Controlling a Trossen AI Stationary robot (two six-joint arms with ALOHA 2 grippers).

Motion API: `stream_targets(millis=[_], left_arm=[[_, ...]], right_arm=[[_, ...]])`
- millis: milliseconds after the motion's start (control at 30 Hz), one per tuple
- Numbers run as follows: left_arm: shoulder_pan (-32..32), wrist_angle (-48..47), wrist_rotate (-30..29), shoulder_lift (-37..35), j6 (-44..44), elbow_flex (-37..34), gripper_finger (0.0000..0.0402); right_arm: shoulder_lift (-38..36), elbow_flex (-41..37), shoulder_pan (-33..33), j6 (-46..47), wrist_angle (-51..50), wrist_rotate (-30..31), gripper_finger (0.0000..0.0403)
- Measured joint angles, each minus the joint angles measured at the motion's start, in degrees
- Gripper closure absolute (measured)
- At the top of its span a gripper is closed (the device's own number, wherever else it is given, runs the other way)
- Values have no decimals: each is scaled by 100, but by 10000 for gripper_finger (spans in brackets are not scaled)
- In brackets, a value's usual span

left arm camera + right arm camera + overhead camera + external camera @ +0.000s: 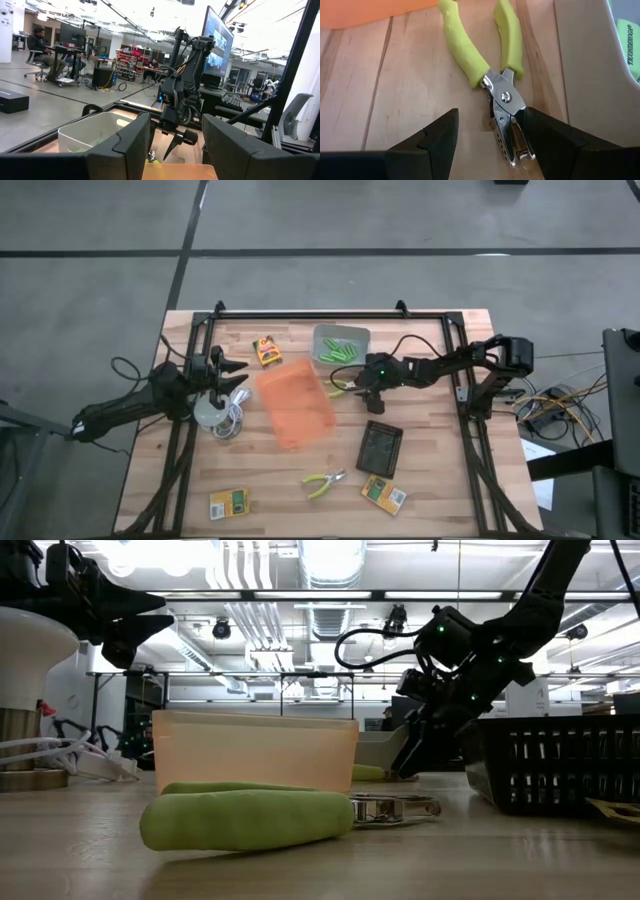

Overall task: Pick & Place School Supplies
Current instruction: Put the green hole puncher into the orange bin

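Observation:
My right gripper [491,114] is open and low over the table, just right of the orange bin [295,404]. Its fingers stand on either side of the metal head [506,107] of a green-handled plier-like tool [338,388], which lies flat on the wood. A second such tool [325,482] lies near the near edge and fills the low view's foreground [250,818]. Lime-green erasers lie in the grey bin [325,335]. Yellow-and-green boxes lie at the far side [266,350] and near edge [231,503], [384,494]. My left gripper [236,372] is open above the white round thing [209,412]. My right gripper comes at the tool's metal head from above, slanting forward, with the fingers across it. The jaw tip [520,145] lies right against one finger [555,142]. I cannot tell whether they touch. The tool rests flat on the table.
A black mesh basket [380,447] sits near my right gripper toward the near edge. The orange bin lies tilted at mid-table. The white round thing's coiled cable [228,425] lies beside it. A black frame [330,314] borders the table. People sit in the room beyond.

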Motion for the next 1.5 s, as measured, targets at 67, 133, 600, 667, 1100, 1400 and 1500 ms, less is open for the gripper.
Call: stream_targets(millis=[67, 133, 600, 667, 1100, 1400, 1500], left_arm=[[0, 0, 0, 0, 2, 0, 214], [1, 0, 0, 0, 0, 0, 213], [2, 0, 0, 2, 0, 2, 213], [1, 0, 0, 2, 0, 2, 213], [2, 0, 0, 2, 0, 0, 213], [2, 0, 0, 2, 0, 2, 214], [2, 0, 0, 2, 0, 1, 213]], right_arm=[[0, -2, 0, -9, 4, 2, 181], [0, -2, 0, -2, 5, 6, 181], [-301, -22, 64, -59, -41, 430, 181], [-224, -24, 68, -58, -73, 426, 181], [11, -15, 66, -10, -39, 406, 182], [13, -15, 66, 250, -48, 339, 235], [16, -15, 68, 276, -48, 308, 263]])
